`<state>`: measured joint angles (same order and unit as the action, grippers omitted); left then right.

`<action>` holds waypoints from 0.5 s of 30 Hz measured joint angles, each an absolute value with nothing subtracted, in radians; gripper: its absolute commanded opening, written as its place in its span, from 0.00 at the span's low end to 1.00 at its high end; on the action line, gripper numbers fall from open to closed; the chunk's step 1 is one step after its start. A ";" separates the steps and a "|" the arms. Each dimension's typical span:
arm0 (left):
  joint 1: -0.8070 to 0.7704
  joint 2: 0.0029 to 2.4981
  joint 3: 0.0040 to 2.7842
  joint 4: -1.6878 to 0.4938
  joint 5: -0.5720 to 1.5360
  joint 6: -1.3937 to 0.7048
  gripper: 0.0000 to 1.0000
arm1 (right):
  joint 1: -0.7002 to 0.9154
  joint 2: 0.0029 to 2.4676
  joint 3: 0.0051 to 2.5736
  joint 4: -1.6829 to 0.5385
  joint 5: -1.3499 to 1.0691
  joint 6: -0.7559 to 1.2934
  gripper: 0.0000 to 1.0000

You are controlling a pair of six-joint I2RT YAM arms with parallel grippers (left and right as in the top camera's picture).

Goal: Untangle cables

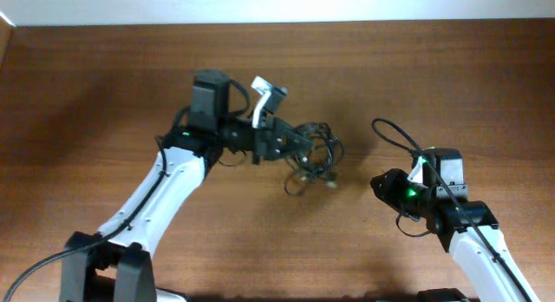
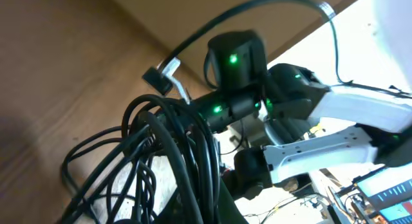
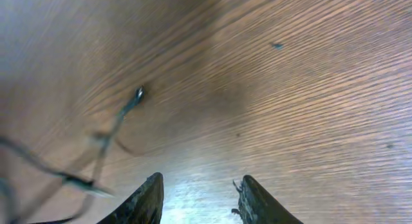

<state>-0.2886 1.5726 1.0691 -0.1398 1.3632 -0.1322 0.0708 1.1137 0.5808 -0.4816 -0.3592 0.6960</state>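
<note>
Above the counter [image 1: 451, 76], centre: cables [image 1: 314, 153] in one black looped knot | left claw [image 1: 297, 144] in the knot, grip cannot be told | right claw [image 3: 199, 197] spread, empty, apart from knot

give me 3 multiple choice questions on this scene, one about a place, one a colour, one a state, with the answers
1. Where is the tangle of cables?
A) right at the left tool
B) under the right tool
C) on top of the right arm

2. What colour are the cables?
A) white
B) black
C) red

3. How does the right tool stand?
A) shut on a cable
B) shut on nothing
C) open and empty

Answers:
1 A: the overhead view shows the tangle at the left tool's tip, apart from the right one.
2 B: they are black in the overhead and left wrist views.
3 C: the right wrist view shows it spread, with only bare table in the gap.
</note>
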 measured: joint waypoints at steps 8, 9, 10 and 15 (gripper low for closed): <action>-0.425 1.573 1.069 -0.201 1.107 -0.075 0.02 | 0.071 1.093 0.581 -0.494 -0.608 0.654 0.37; -0.424 1.573 1.070 -0.217 1.089 -0.072 0.01 | 0.071 1.074 0.581 -0.510 -0.624 0.650 0.37; -0.424 1.573 1.070 -0.237 1.074 -0.071 0.01 | 0.071 1.046 0.581 -0.528 -0.637 0.648 0.37; -0.424 1.573 1.070 -0.318 1.033 -0.071 0.00 | 0.071 0.837 0.581 -0.668 -0.657 0.623 0.34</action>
